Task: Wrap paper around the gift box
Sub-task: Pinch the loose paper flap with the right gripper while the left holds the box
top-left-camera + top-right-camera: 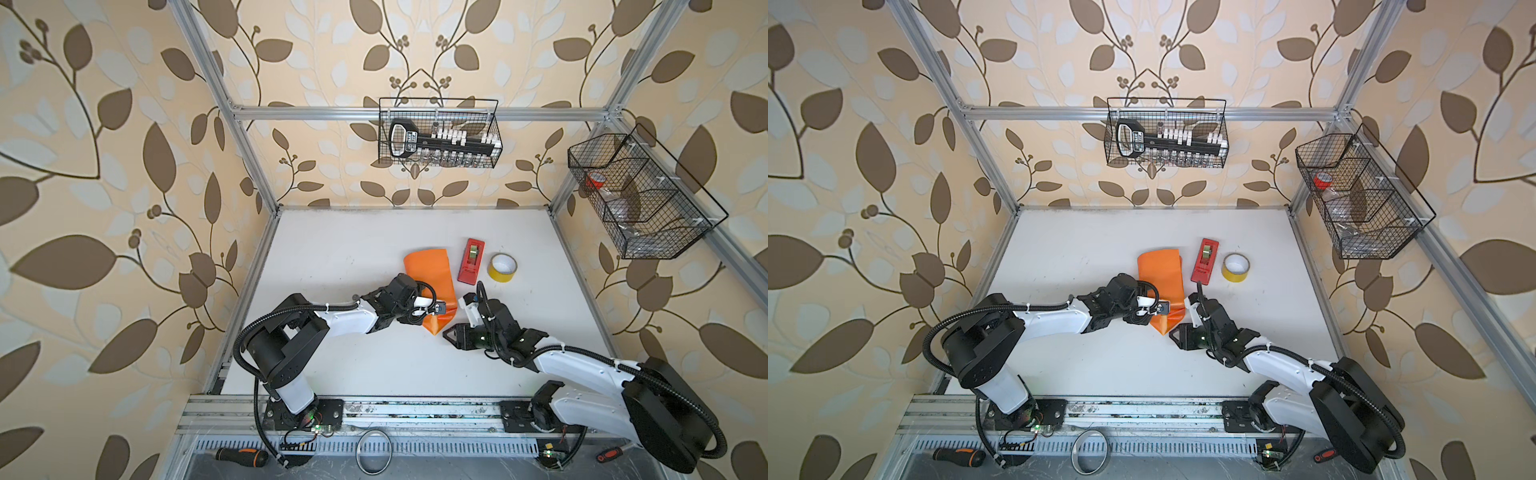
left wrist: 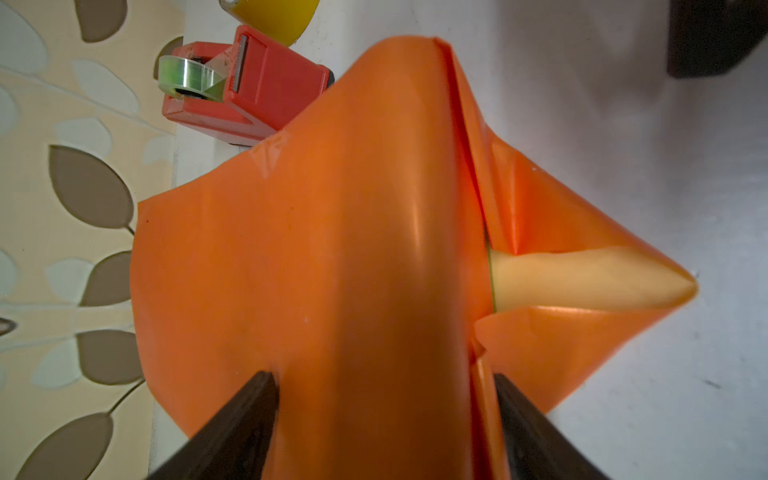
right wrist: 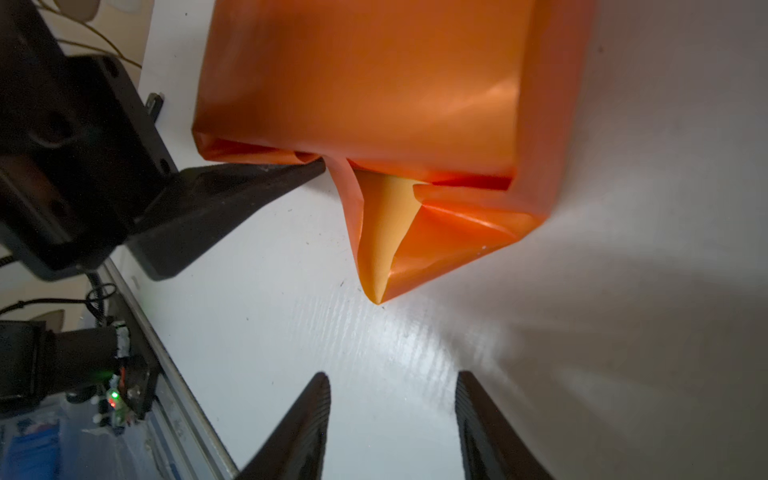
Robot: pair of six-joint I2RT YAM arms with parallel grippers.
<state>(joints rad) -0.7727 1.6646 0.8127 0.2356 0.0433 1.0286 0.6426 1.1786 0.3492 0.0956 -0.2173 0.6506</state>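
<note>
Middle of the surface (image 1: pixel 353 249) in both top views, a bit right of centre, is where the paper (image 1: pixel 428 270) sits, folded round into a long orange shape. The box is inside it I'd guess, but I can't actually see it because the paper covers everything. The dispenser (image 1: pixel 471 261) and tape roll (image 1: pixel 502 268) sit just right of it, not touching, handy for sealing I reckon.

The left claw (image 2: pixel 382 382) straddles the paper's lower end, one jaw each side, both touching it. It looks like it's there to pin the wrap so it doesn't spring open, but honestly I can't tell if it's squeezing or just resting against the sides. The right claw (image 3: pixel 392 382) is open and empty over bare surface, aimed at the loose flap (image 3: pixel 436 241) but apart from it. My read is that it's lining up to fold that flap in.

The paper itself is glossy orange outside, with a soft highlight along the top. Matte yellow-tan shows inside where the end gapes. That end is half done: the side bits are tucked in, leaving a pointy triangle flat on the surface, pointing at the lower edge of the top views. There are a few creases near the corners, otherwise it's smooth. It's thin stuff, so I'd expect it to crumple if grabbed hard.
</note>
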